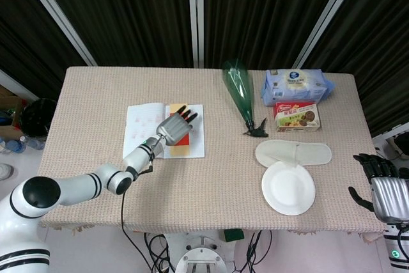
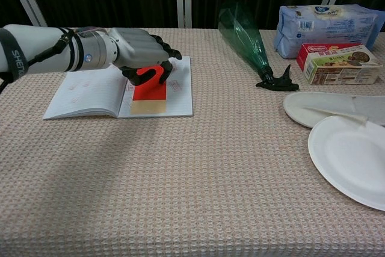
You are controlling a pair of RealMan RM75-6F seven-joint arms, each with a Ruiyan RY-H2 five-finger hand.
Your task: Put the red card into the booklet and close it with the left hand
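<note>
The open paper booklet with pink-printed pages (image 2: 90, 92) lies flat on the left part of the beige woven tablecloth (image 2: 198, 173). The red card with a tan lower strip (image 2: 149, 96) lies on the booklet's right page, near the spine. The left hand (image 2: 139, 56) hovers over the middle of the card with its dark fingers (image 2: 157, 75) curled downward over it; whether they actually grip the card cannot be told. The right hand (image 1: 383, 190) hangs beyond the near right corner of the table, fingers apart and holding nothing.

To the right lie a green plastic bottle on its side (image 2: 245, 35), a blue packet of wipes (image 2: 326, 21), a red and green biscuit box (image 2: 338, 62), a white slipper (image 2: 337, 108) and a white paper plate (image 2: 352, 159).
</note>
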